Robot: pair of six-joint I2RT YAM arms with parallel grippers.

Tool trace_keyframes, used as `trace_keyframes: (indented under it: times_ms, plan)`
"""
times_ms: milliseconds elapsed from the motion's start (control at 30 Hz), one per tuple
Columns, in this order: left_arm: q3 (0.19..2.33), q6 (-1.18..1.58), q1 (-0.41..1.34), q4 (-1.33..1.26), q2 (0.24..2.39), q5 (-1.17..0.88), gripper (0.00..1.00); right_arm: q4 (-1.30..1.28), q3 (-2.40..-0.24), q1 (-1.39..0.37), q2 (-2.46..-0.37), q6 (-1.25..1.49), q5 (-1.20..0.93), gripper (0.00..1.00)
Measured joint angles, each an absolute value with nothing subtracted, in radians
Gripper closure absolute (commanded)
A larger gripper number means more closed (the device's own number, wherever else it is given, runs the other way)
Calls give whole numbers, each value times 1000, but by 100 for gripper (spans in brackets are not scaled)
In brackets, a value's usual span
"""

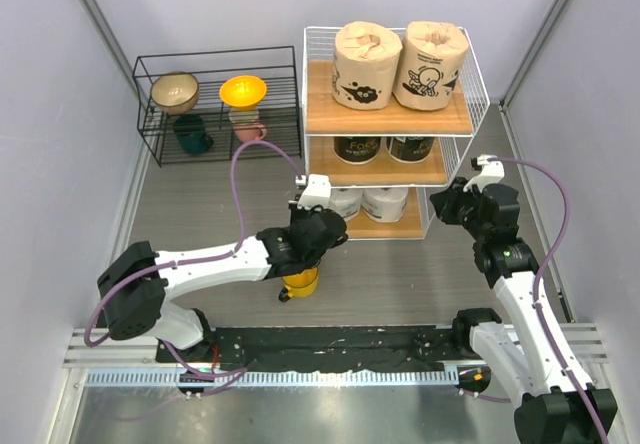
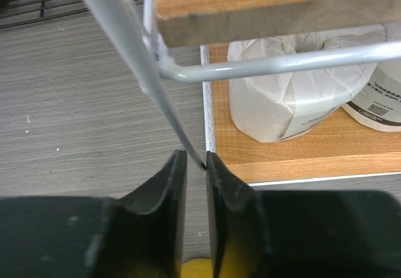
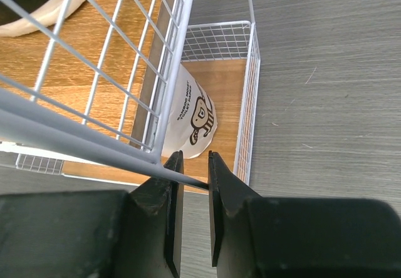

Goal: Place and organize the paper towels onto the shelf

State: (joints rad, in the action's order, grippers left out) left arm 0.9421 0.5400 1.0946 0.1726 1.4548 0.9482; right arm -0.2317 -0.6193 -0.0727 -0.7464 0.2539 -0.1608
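While on shelf (image 1: 322, 114), paper towels (image 1: 368, 52) tan, white or dark-wrapped.

Top external sat high at the near edge, facing down over the whole table (image 1: 200, 214). Wrist cameras sat close against the shelf (image 1: 390, 121): left faced its lower-left corner, right looked down its right side. All three shared the shelf.

"Face" legible on a dark-wrapped roll (most other roll (image 3: 191, 118) print blurred)

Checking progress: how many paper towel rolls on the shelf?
6 on the shelf: two tan rolls on the top board, two dark-wrapped rolls on the middle board, two white rolls on the bottom board. More may hide behind.
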Motion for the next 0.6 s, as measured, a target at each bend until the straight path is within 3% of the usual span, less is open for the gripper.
trace_keyframes:
  times_ms: [167, 200, 267, 433, 600]
  plan:
    - [942, 539, 1103, 208, 1445, 978, 45, -238, -613, -73, -739, 260, -150, 72]
    - [942, 541, 1105, 214, 1444, 983, 42, -240, -613, -73, -739, 273, -152, 62]
    - [942, 540, 1106, 226, 1444, 989, 34, -247, -613, -73, -739, 311, -158, 53]
    - [942, 538, 1114, 249, 1438, 995, 28, -287, -614, -73, -736, 384, -179, 36]
    - [942, 534, 1123, 266, 1377, 988, 25, -374, -643, -73, -702, 400, -181, 32]
